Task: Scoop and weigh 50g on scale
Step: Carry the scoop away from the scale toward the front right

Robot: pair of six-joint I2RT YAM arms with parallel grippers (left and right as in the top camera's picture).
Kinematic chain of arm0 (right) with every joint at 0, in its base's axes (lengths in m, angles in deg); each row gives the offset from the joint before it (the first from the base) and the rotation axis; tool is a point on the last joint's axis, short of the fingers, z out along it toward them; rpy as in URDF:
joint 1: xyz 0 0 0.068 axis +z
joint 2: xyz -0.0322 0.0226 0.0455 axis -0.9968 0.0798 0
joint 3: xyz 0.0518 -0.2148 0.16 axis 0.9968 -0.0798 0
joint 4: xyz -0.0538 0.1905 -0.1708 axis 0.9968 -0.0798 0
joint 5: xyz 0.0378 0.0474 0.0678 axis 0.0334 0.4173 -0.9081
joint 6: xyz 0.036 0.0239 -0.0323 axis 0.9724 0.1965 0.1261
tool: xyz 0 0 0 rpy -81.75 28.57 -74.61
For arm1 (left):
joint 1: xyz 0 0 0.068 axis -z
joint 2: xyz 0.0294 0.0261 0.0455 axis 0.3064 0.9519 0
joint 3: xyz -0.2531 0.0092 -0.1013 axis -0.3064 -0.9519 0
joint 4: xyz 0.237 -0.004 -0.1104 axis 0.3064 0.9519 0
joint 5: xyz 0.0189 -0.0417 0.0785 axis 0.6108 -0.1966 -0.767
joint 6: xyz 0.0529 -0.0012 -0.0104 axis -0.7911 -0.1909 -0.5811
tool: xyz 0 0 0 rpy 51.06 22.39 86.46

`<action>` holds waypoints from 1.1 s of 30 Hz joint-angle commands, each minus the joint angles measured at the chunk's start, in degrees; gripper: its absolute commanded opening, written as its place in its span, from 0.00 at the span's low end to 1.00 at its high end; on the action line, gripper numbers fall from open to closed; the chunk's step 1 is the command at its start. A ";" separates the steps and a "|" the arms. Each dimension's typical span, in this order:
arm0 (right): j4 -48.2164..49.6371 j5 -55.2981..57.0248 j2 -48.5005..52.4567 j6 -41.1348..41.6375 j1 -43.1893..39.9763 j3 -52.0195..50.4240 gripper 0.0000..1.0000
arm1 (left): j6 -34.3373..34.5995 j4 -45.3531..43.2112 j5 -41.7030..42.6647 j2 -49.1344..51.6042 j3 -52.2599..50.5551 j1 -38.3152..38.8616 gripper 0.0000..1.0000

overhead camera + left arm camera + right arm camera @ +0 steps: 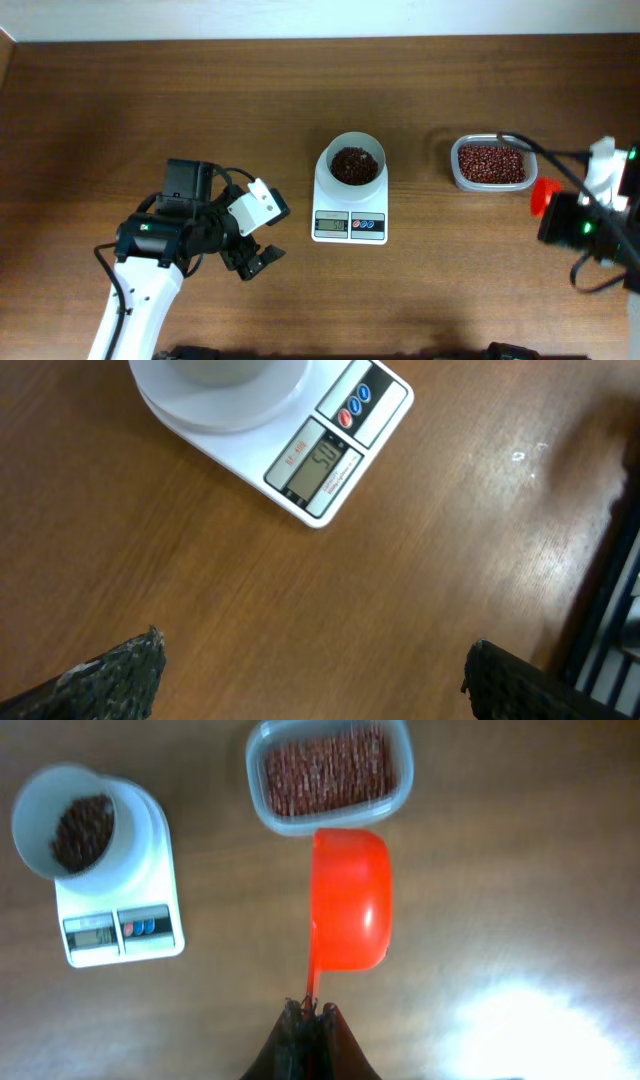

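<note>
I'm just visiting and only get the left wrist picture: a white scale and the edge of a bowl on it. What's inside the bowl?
Observer: Dark red-brown beans lie in the bowl on the scale.
Operator: Are there more of them anywhere?
Observer: Yes, a clear tub full of them stands to the right of the scale.
Operator: And what is the other arm doing?
Observer: Its right hand is shut on the handle of an orange-red scoop, held close to the tub.
</note>
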 commanded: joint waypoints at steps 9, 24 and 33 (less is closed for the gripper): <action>17.18 -9.64 -16.98 23.93 -0.44 -41.40 0.04 | -0.72 0.09 0.98 0.04 -0.22 -0.28 0.99; 22.75 -4.55 -15.34 45.77 -0.37 -52.39 0.23 | -0.72 0.09 0.98 0.02 -0.22 -0.28 0.99; 22.77 -4.48 -15.34 45.75 -0.39 -52.39 0.71 | -0.72 0.09 0.98 0.02 -0.22 -0.28 0.99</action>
